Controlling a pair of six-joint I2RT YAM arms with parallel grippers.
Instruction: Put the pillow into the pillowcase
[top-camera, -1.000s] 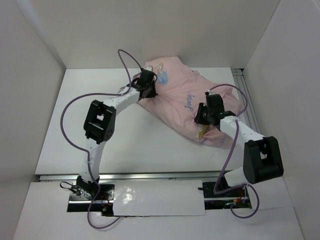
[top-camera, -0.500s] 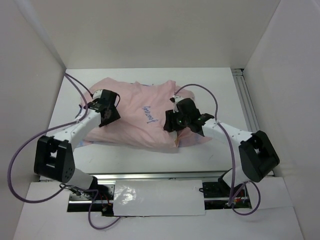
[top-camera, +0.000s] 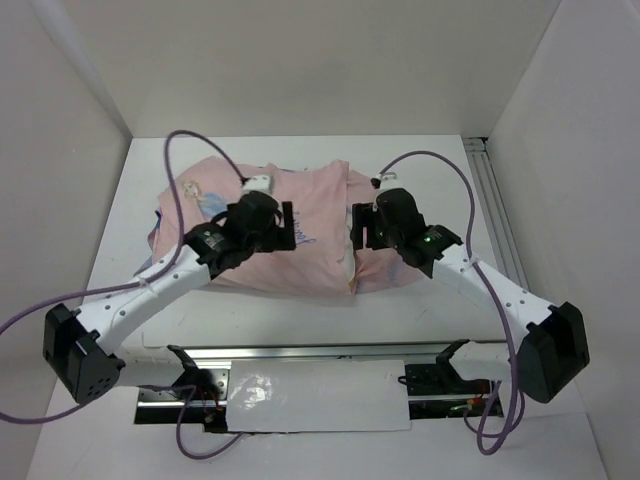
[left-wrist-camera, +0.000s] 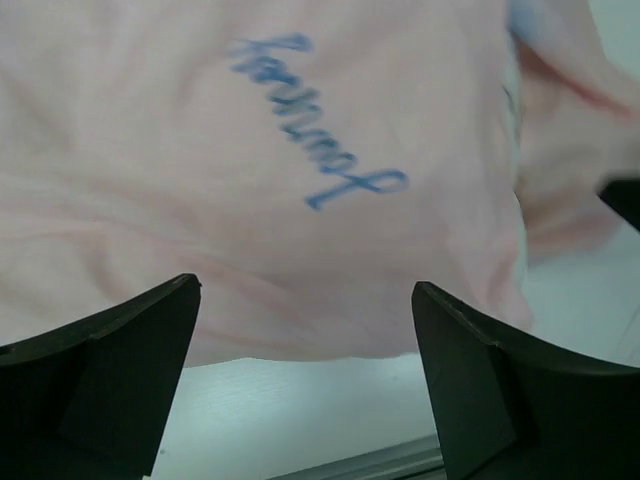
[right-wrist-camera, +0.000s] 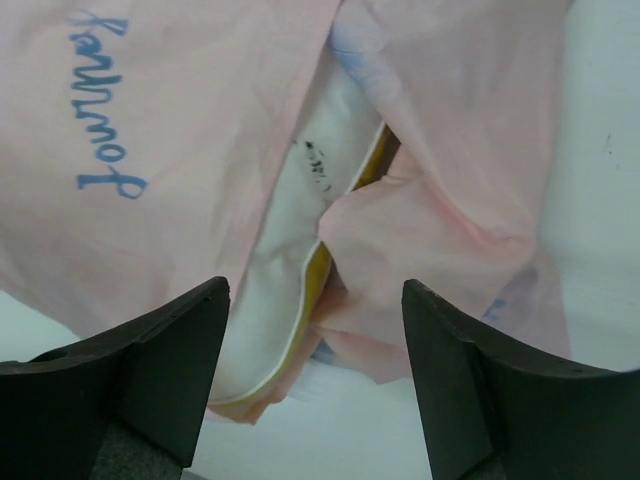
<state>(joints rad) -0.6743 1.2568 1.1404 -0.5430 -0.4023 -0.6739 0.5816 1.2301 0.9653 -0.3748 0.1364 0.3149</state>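
The pillowcase lies pale pink side up across the middle of the table, with blue script on it. At its open right-hand seam a strip of the white pillow with a yellow edge peeks out; the rest is hidden under the pink cloth. My left gripper hovers open over the case's near half, and nothing sits between its fingers. My right gripper is open above the seam, straddling the exposed pillow edge without gripping it.
White enclosure walls stand close on the left, back and right. An aluminium rail runs along the table's right side, and another along the front edge. Purple cables loop above both arms.
The pillowcase bundle has shifted from the back right toward the table's centre and left. Both grippers have opened and let go of the cloth. The left gripper swung left, then back to the middle.
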